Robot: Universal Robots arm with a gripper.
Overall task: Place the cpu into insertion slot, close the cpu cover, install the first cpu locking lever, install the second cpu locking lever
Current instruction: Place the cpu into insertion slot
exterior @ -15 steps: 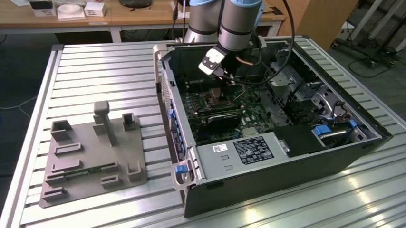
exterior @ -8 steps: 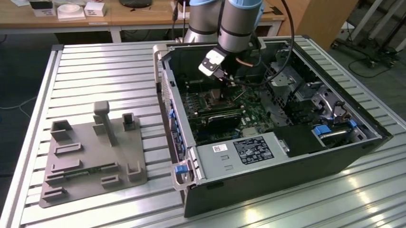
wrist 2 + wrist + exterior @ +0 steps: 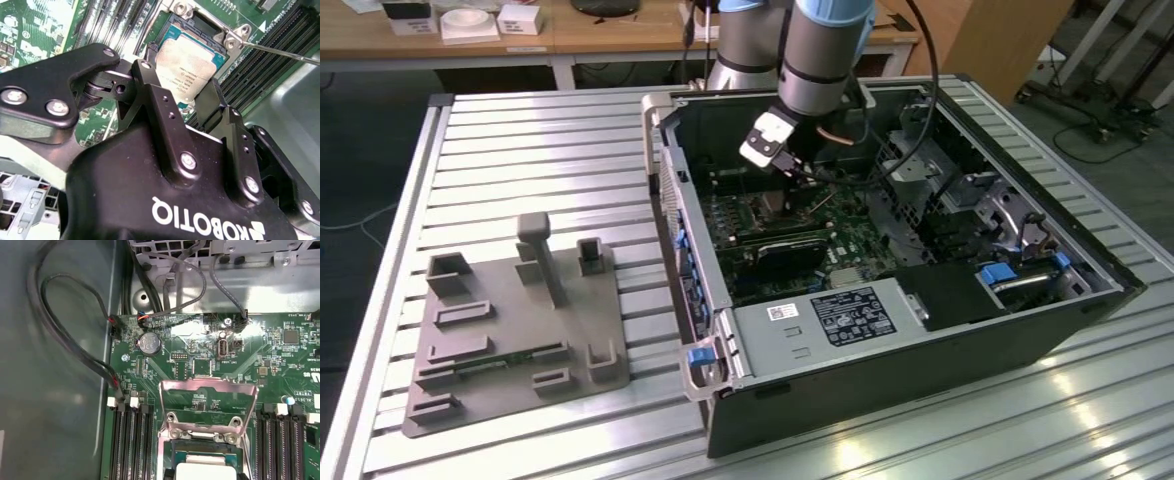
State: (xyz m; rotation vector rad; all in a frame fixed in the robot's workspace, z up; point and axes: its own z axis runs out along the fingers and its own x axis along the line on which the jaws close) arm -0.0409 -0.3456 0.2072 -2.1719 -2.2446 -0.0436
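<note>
The cpu (image 3: 192, 60), a flat square chip with a silver-grey top, lies low in the insertion slot (image 3: 165, 460), whose silvery rim is ringed by green board. In both wrist views my gripper (image 3: 177, 75) straddles it, and the black fingertips (image 3: 150, 80) sit against two opposite sides of the chip. The cpu (image 3: 205, 472) also shows between the gripper (image 3: 206, 475) tips. Behind the socket, the cpu cover (image 3: 205, 429) stands swung up and open. A thin metal locking lever (image 3: 280, 50) sticks out beside the socket. In the exterior view the gripper (image 3: 787, 170) reaches down into the open computer case.
Black memory slots (image 3: 132, 445) run along both sides of the socket. Looped cables (image 3: 65, 325) hang by the case wall, and a coin battery (image 3: 149, 343) sits on the board. A grey fixture block (image 3: 520, 330) rests on the slatted table at the exterior view's left.
</note>
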